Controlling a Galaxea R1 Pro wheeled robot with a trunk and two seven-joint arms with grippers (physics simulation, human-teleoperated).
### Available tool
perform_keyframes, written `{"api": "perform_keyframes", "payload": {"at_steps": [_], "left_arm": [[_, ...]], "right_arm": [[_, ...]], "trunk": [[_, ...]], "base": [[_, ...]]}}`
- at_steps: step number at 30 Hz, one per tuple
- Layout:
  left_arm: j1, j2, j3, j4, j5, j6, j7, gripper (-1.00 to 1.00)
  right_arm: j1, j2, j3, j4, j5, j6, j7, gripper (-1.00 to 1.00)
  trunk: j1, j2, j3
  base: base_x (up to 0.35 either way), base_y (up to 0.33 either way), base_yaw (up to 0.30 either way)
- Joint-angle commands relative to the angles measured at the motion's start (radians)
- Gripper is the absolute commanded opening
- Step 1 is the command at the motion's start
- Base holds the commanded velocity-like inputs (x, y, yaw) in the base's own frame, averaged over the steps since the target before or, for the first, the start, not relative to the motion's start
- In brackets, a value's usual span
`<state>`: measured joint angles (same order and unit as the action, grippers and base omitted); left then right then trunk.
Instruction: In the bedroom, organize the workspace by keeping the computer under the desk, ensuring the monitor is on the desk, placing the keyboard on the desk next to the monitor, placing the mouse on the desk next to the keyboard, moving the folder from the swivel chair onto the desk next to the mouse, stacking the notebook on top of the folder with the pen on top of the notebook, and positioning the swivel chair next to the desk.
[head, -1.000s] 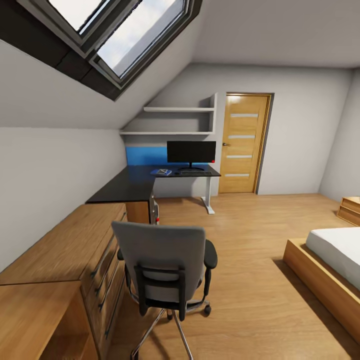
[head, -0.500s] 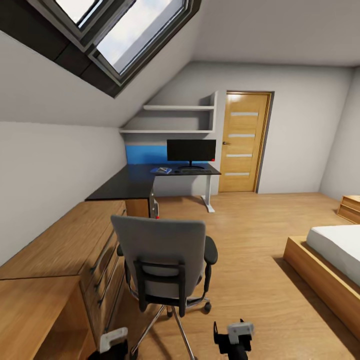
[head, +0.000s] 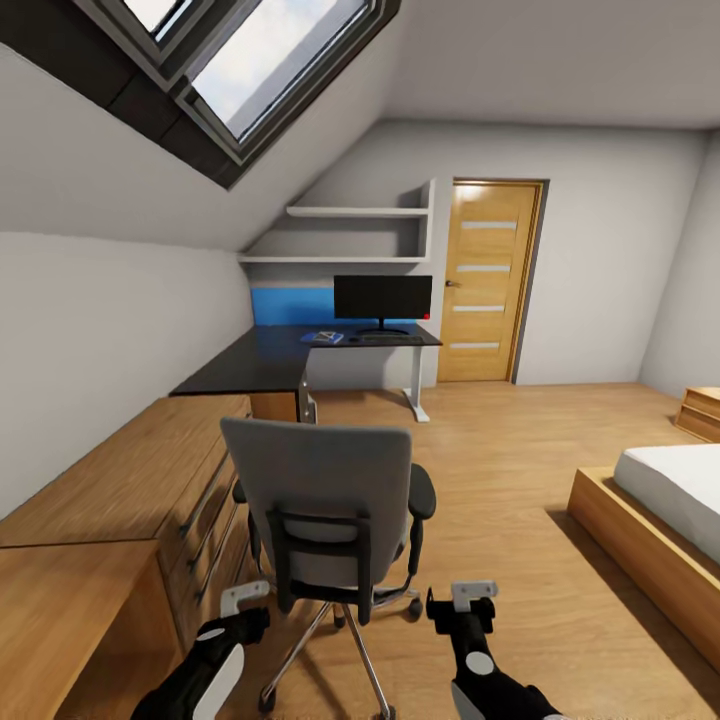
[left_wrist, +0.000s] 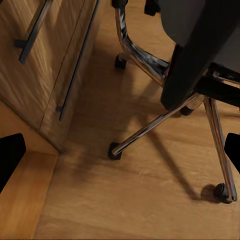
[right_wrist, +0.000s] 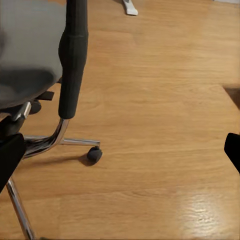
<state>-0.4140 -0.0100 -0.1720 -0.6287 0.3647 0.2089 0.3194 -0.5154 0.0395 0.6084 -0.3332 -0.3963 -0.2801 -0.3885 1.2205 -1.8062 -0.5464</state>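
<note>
**Swivel chair approached from behind, both arms raised**

The swivel chair (head: 325, 520) was seen from the rear, standing on the wooden floor (head: 520, 470) well apart from the desk (head: 270, 362) and just beside the light wooden drawer chest (head: 120, 500). On the far end of the desk stood the monitor (head: 383, 299), with the blue folder (head: 322, 338) lying near its foot; the items on the folder were too small to be told apart. The left gripper (head: 243, 600) and the right gripper (head: 462, 598) were held low behind the chair, one to either side of its chrome base (left_wrist: 165, 117). Both were spread wide, dark fingertips (left_wrist: 10, 157) being seen at opposite edges of each wrist view, and nothing was gripped. The step in hand was judged to be moving the chair toward the desk. An even push on both sides of the backrest would be advised, so that the casters (right_wrist: 94, 154) roll straight and the seat is not swung against the chest.
</note>
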Motion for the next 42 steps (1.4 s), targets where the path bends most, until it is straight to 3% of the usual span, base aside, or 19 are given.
{"api": "perform_keyframes", "payload": {"at_steps": [1, 2, 4, 19, 36, 39, 41, 42], "left_arm": [[-0.001, 0.002, -0.005, 0.01, 0.009, -0.005, 0.008, 1.0], [-0.001, 0.009, -0.006, 0.045, 0.008, -0.046, 0.006, 1.0], [-0.002, 0.011, -0.007, 0.061, 0.008, -0.061, 0.006, 1.0], [-0.002, 0.007, -0.012, 0.088, 0.006, -0.071, 0.009, 1.0], [-0.002, -0.006, -0.026, 0.089, 0.005, -0.07, 0.007, 1.0], [-0.002, -0.04, -0.048, 0.074, 0.005, -0.061, 0.008, 1.0], [-0.002, -0.081, -0.053, 0.005, 0.005, -0.052, 0.009, 1.0], [-0.002, -0.084, -0.053, 0.0, 0.005, -0.05, 0.009, 1.0]], "right_arm": [[-0.001, 0.001, 0.01, 0.005, -0.011, -0.005, -0.005, 1.0], [0.0, 0.012, 0.012, 0.011, -0.01, -0.008, -0.005, 1.0], [0.001, 0.024, 0.013, 0.012, -0.008, -0.013, -0.004, 1.0], [0.003, 0.08, 0.014, 0.052, -0.005, -0.075, -0.004, 1.0], [0.006, 0.081, 0.014, 0.082, -0.002, -0.101, 0.001, 1.0], [0.006, 0.082, 0.016, 0.094, -0.002, -0.109, 0.0, 1.0], [0.006, 0.082, 0.016, 0.097, -0.002, -0.112, 0.0, 1.0], [0.006, 0.082, 0.016, 0.097, -0.002, -0.111, 0.0, 1.0]], "trunk": [[0.004, -0.008, -0.004], [0.008, -0.015, -0.007], [0.015, -0.029, -0.014], [0.073, -0.134, -0.061], [0.138, -0.253, -0.114], [0.15, -0.274, -0.123], [0.157, -0.288, -0.13], [0.161, -0.295, -0.133]], "base": [[0.0, 0.0, 0.0], [0.0, 0.0, 0.0], [0.0, 0.0, 0.0], [0.0, 0.0, 0.085], [0.0, 0.0, 0.009], [0.0, 0.0, 0.0], [0.0, 0.0, 0.0], [0.0, 0.0, 0.0]]}}
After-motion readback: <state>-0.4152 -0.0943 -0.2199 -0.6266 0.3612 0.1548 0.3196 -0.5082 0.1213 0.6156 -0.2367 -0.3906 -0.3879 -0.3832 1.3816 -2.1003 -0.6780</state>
